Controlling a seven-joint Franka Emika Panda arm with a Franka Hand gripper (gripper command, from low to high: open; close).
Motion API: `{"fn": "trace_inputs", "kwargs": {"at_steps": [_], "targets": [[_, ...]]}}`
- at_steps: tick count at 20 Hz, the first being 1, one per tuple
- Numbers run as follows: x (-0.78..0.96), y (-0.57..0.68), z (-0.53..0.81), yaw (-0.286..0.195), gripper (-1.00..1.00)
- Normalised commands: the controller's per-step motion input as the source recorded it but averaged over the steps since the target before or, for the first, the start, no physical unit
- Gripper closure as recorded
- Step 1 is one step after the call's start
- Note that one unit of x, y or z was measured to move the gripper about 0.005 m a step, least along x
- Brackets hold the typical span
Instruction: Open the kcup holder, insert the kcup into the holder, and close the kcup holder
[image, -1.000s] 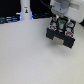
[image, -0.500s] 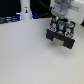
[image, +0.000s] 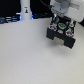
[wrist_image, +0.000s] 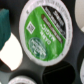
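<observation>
The robot's pale tool (image: 61, 19) is hanging just over the black boxy kcup holder (image: 62, 36) at the exterior view's right on the white tabletop (image: 30, 55); whether its fingers are apart or together I cannot tell. The tiny round green-topped kcup (wrist_image: 47, 31) is filling the wrist view, lying among other pods. Its lid is carrying white writing, too blurred to read.
</observation>
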Motion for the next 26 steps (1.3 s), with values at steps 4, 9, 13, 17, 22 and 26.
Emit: {"fn": "trace_inputs", "kwargs": {"at_steps": [4, 9, 13, 17, 22, 26], "targets": [[0.50, -0.29, 0.62, 0.080, -1.00], [0.58, -0.25, 0.54, 0.076, -1.00], [0.69, -0.23, 0.36, 0.041, -1.00], [0.80, -0.16, 0.21, 0.012, -1.00], [0.84, -0.11, 0.15, 0.004, -1.00], [0.81, -0.05, 0.10, 0.017, -1.00]]}}
